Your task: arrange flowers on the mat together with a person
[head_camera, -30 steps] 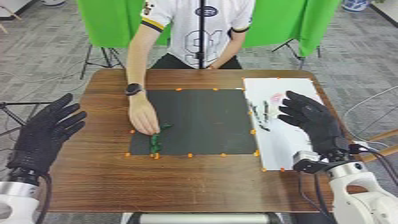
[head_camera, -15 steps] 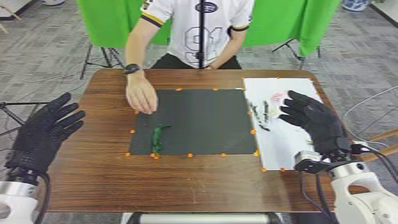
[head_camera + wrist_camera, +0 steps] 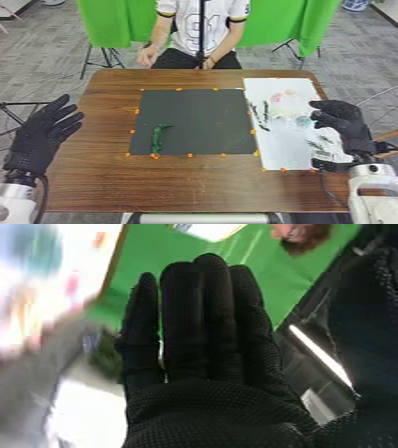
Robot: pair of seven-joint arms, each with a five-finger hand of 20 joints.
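At the far left, the left hand [image 3: 37, 134] is held up by the side of the brown table [image 3: 98, 182]. Its arm is brought in from the bottom, and its fingers are kept straight, with small gaps between them.

Next, a green stem [image 3: 157, 140] is laid on the dark mat [image 3: 200, 120], on the left part, close to the near edge. Little orange bits [image 3: 189, 155] are set around the mat's sides.

To the right, a white sheet [image 3: 282, 157] is placed. Thin dark stems [image 3: 266, 111], a pink flower [image 3: 290, 92] and a pale blue-green flower [image 3: 304, 121] are seen on it.

At the far right, the right hand [image 3: 345, 122] is held by the sheet's right side. In the wrist view, the right hand's [image 3: 209, 406] fingers are held straight and close together. The sheet is not touched by it.
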